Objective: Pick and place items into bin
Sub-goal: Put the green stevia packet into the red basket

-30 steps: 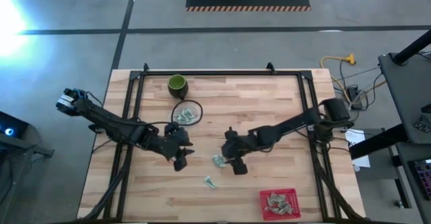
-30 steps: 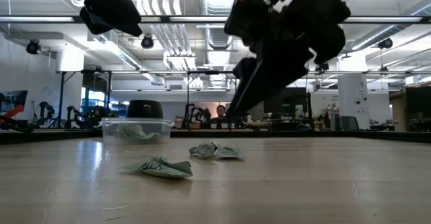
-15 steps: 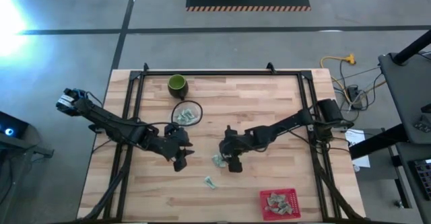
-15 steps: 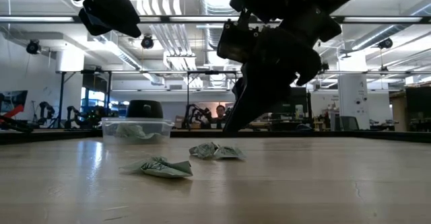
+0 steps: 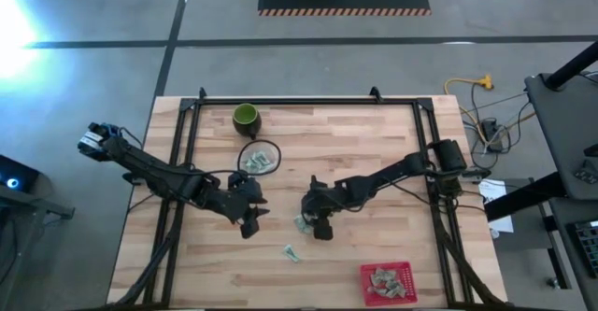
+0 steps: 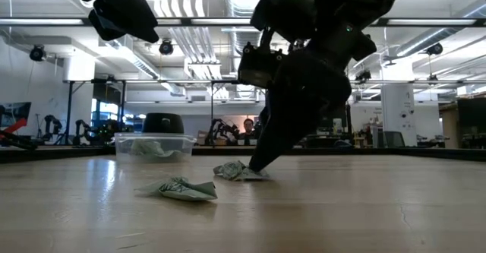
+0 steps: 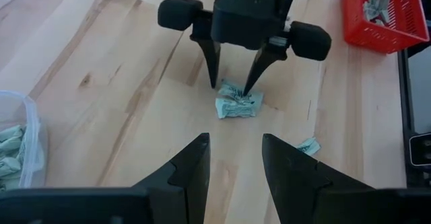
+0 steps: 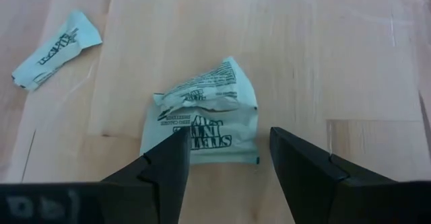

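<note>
A pale green-and-white packet (image 8: 202, 120) lies flat on the wooden table near its middle (image 5: 301, 222). My right gripper (image 8: 225, 150) is open and low over it, with one finger on each side of the packet's near end; it also shows in the left wrist view (image 7: 231, 89) and the low view (image 6: 254, 162). A second packet (image 5: 291, 253) lies nearer the table's near edge. My left gripper (image 5: 250, 222) hovers open to the left of the first packet, above the table (image 7: 234, 150). The red bin (image 5: 363, 288) holds several packets. My right gripper comes at the packet (image 7: 237, 104) from above, slanting down, with its open fingers astride one end of it. One fingertip (image 7: 246, 89) stands right at the packet's edge; I cannot tell whether it touches. The packet lies flat on the table.
A clear tub (image 5: 245, 149) with more packets stands left of centre, and a dark green cup (image 5: 246, 118) stands behind it near the far edge. The red bin sits at the near right corner. Bare wood lies between the packets and the bin.
My right gripper has moved a little toward the table's left and come down, so that its fingertips now stand at the packet on the table. The packets and my left arm have stayed where they were.
</note>
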`<action>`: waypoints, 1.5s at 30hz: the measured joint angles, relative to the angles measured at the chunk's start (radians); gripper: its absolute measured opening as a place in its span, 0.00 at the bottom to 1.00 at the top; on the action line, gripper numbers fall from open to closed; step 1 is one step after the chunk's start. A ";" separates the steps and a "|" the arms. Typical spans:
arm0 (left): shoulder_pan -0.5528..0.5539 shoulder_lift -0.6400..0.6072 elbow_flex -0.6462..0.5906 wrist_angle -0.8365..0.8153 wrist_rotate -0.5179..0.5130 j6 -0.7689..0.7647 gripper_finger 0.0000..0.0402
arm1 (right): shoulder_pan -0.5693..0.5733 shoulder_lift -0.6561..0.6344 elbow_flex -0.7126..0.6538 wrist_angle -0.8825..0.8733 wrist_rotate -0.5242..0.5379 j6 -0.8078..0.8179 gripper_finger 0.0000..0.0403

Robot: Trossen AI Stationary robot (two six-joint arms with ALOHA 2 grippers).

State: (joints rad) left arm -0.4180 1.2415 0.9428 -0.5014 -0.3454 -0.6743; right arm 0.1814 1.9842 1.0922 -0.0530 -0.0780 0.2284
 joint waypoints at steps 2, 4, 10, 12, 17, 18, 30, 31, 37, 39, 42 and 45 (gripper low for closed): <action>-0.001 0.000 0.000 0.000 0.000 0.000 0.29 | 0.000 -0.008 -0.002 -0.003 -0.004 -0.008 0.48; -0.001 0.000 0.000 0.000 0.000 0.000 0.29 | -0.002 -0.011 -0.003 -0.004 -0.005 -0.018 0.48; -0.001 0.000 0.000 0.000 0.000 0.000 0.29 | -0.002 -0.008 -0.003 -0.003 -0.006 -0.024 0.48; -0.001 0.000 0.000 0.000 0.000 0.000 0.29 | 0.000 -0.008 -0.003 -0.003 -0.006 -0.030 0.46; -0.001 0.000 0.000 0.000 0.000 0.000 0.29 | 0.000 -0.008 -0.004 -0.004 -0.005 -0.050 0.39; -0.001 0.000 0.000 0.000 0.000 0.000 0.29 | 0.000 -0.008 -0.004 -0.004 -0.005 -0.052 0.37; -0.001 0.000 0.000 -0.002 0.000 0.000 0.29 | 0.001 -0.008 -0.004 -0.009 -0.006 -0.056 0.10; -0.001 0.000 0.000 -0.003 0.000 0.000 0.29 | 0.001 -0.008 -0.004 -0.010 -0.006 -0.056 0.08; -0.001 0.000 0.000 -0.003 0.000 0.000 0.29 | 0.002 -0.011 -0.005 -0.012 -0.005 -0.056 0.02; -0.001 0.000 0.000 -0.003 0.000 0.000 0.29 | 0.003 -0.015 -0.006 -0.017 -0.006 -0.056 0.02; -0.001 0.000 0.000 -0.003 0.000 0.000 0.29 | 0.004 -0.029 -0.006 -0.036 -0.009 -0.056 0.02; -0.001 0.000 0.000 -0.003 0.000 0.000 0.29 | 0.004 -0.062 -0.006 -0.077 -0.008 -0.061 0.02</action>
State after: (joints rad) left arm -0.4191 1.2415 0.9428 -0.5045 -0.3458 -0.6739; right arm 0.1849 1.9225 1.0863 -0.1297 -0.0865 0.1673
